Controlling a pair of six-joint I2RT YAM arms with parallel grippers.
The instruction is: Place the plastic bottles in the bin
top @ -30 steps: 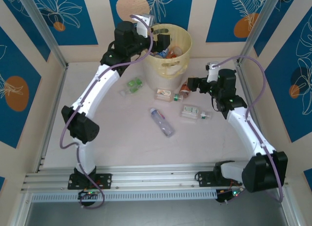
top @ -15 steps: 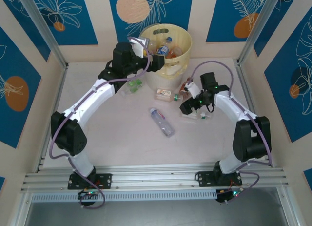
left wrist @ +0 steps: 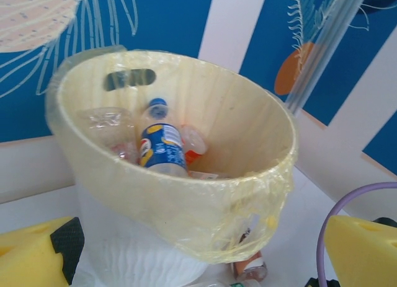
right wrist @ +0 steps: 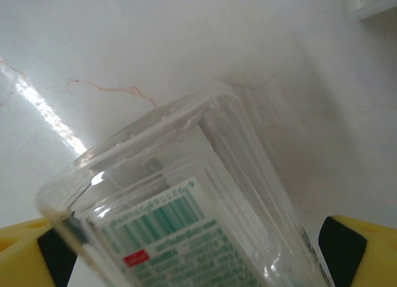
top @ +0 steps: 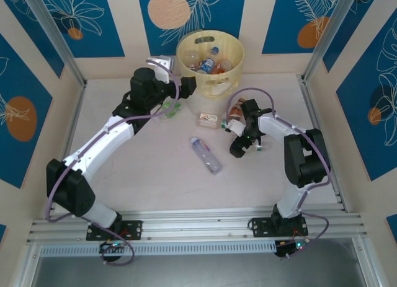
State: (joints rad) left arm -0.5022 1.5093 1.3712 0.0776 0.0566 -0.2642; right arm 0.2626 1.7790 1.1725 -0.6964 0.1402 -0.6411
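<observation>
My right gripper [top: 238, 145] hangs spread wide over a green-labelled bottle [right wrist: 186, 231]. The bottle lies on the table [top: 155, 169] between the yellow pads [right wrist: 363, 250], which are not closed on it. My left gripper [top: 187, 85] is also released and empty, just short of the bin [left wrist: 186, 194]. A blue-labelled bottle [left wrist: 162, 147] lies inside the bin.

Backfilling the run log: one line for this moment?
left jaws: open, empty, beside bin | right jaws: open, straddling green-label bottle on table | bin: several bottles inside
</observation>
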